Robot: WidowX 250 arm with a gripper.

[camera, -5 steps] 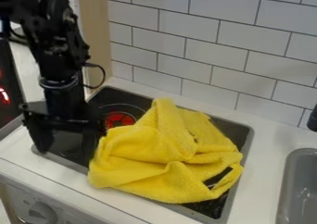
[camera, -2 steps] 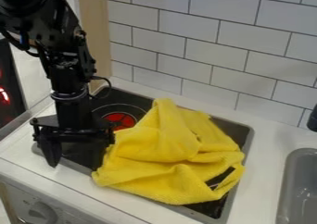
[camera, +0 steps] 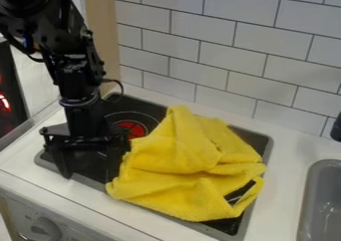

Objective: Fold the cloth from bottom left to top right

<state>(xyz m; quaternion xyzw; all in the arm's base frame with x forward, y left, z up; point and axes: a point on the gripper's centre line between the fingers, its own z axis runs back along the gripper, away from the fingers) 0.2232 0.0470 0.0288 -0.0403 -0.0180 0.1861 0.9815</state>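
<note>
End effector [camera: 88, 178] is held wide open over the left part of the black stovetop [camera: 86, 158], with its two fingers pointed down and nothing gripped between them. The finger on the picture's right is placed right at the left edge of the yellow cloth [camera: 190, 168]; whether the fabric is touched cannot be told. Most of the stovetop's middle and right is covered by the cloth, which is bunched in loose folds, with a peak raised toward the tiled wall [camera: 233, 51]. A red burner [camera: 136, 129] is partly covered. The stovetop is set into the white table [camera: 286, 150], beside a gray sink [camera: 323, 200].
</note>
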